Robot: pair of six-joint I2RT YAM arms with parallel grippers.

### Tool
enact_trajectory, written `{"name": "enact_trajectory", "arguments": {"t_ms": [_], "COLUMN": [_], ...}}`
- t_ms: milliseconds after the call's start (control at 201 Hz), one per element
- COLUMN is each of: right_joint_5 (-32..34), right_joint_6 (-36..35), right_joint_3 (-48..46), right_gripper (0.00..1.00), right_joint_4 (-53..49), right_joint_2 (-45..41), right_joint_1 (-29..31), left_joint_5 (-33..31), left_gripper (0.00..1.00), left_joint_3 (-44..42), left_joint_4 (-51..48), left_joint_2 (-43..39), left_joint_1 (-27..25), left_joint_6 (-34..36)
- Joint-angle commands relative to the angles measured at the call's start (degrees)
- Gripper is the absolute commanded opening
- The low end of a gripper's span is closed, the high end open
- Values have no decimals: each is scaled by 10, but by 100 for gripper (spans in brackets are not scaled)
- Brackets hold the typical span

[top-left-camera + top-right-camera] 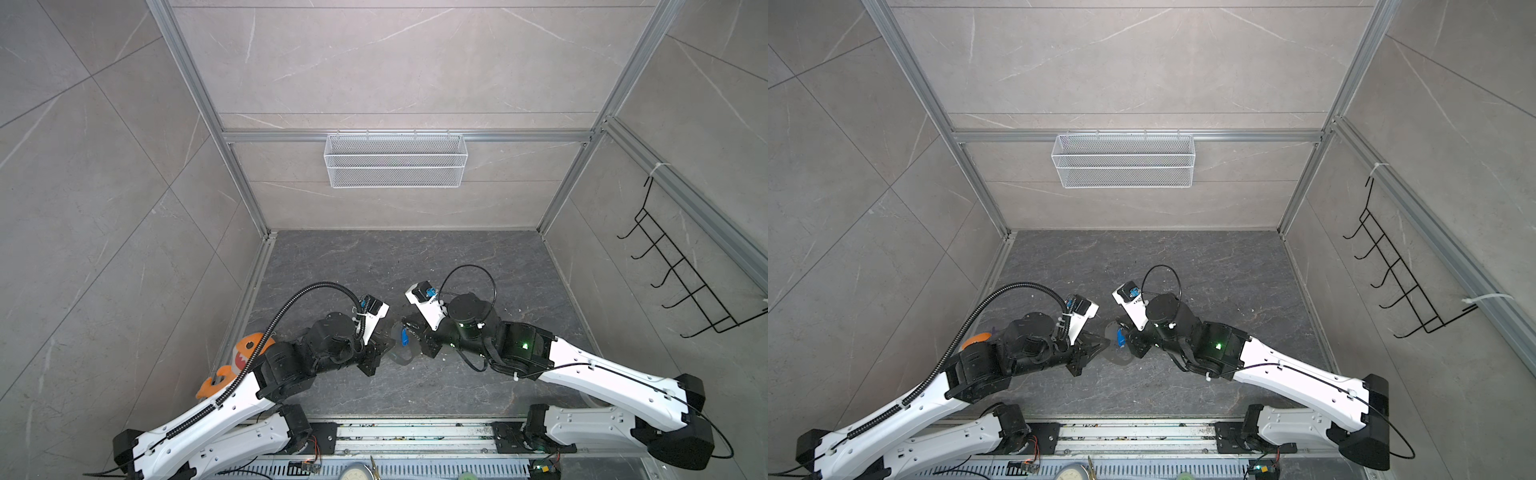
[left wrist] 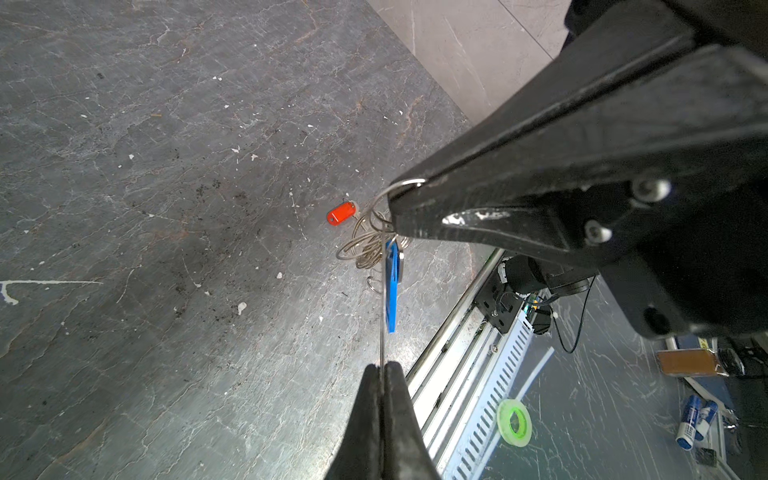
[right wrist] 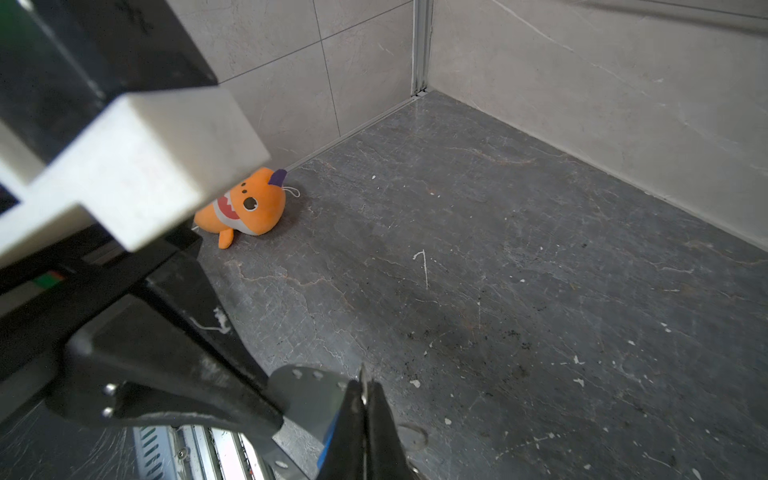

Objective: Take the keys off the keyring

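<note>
The left gripper (image 2: 380, 368) was closed on the keyring (image 3: 307, 388) above the bench (image 2: 166, 208), and the right gripper (image 2: 405, 192) was pinched on its wire ring (image 2: 404, 183). The blue-tagged key (image 2: 391, 286) and the red-tagged key (image 2: 341, 213) seemed not yet removed.

Both top views hang high over the near edge, looking down across the dark grey marbled floor (image 1: 415, 266) to the white wire mesh basket (image 1: 395, 160), upper centre, sharing the whole scene; left wrist camera hugs the left gripper (image 2: 380, 370), aimed floorward; right wrist camera, tight behind the right gripper (image 3: 365, 386), faces the orange plush toy (image 3: 245, 208).
</note>
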Motion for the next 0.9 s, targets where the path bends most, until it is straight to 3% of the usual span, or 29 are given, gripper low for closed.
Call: {"name": "enact_trajectory", "arguments": {"t_ms": [0,319,448,528,767,892], "right_joint_5": [-24,-84,-110,-121,-136,-175], "right_joint_6": [14,39,64,80,114,84], "right_joint_3": [0,5,8,14,29,16], "right_gripper": [0,0,0,0,0,0], "right_joint_4": [-10,-19,-27,-41,-82,-52], "right_joint_2": [-20,-25,-25,-19,-16,-29], "right_joint_1": [-9,-32,-41,-47,-63,-65], "left_joint_5": [9,0,-17,-31,-83,-46], "left_gripper": [0,0,27,37,40,43], "left_joint_3": [22,27,24,22,10,-6], "left_joint_4": [6,-6,-9,-10,-15,14], "left_joint_2": [-10,-14,-17,-17,-54,-86], "left_joint_1": [0,0,1,1,1,0], "left_joint_6": [10,18,20,22,22,29]}}
